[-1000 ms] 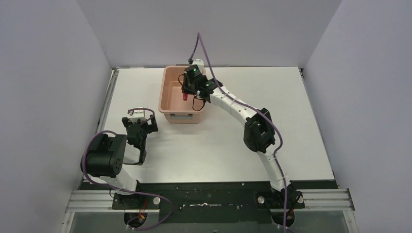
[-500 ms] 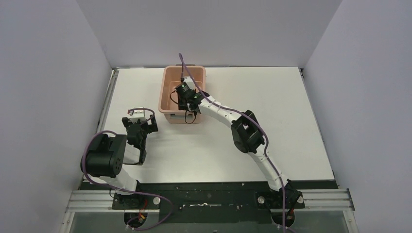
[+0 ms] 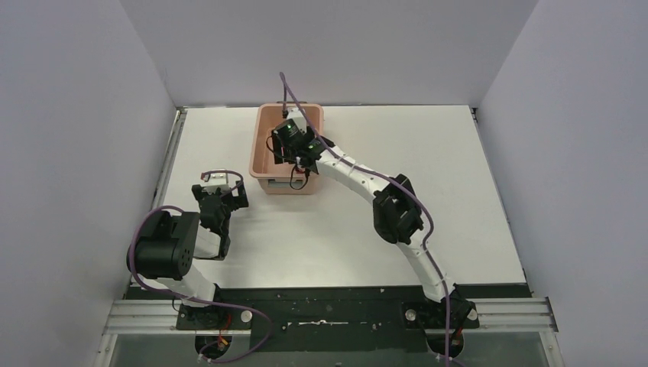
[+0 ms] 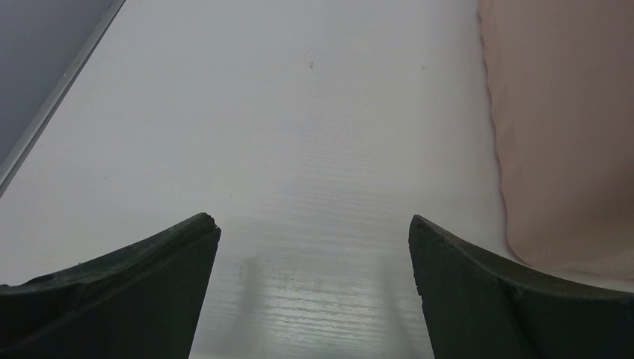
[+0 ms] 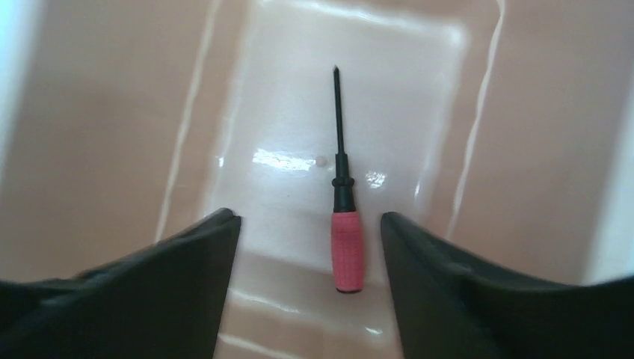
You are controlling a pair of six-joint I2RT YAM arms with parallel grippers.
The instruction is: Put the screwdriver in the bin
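Down on the glossy floor of the bin (image 5: 97, 112), found the screwdriver (image 5: 342, 191) lying flat, red handle nearest the wrist camera, thin black shaft pointing away. Saw the right fingers (image 5: 187, 284) spread apart and released, one on each side of the handle, with a gap to it on both sides. From above, noted that wrist hanging over the bin, toward the back of the worktop (image 3: 458, 191). Found the left fingers (image 4: 112, 299) likewise parted, gripping nothing, low over the worktop, the bin's pink wall at the right of that view.
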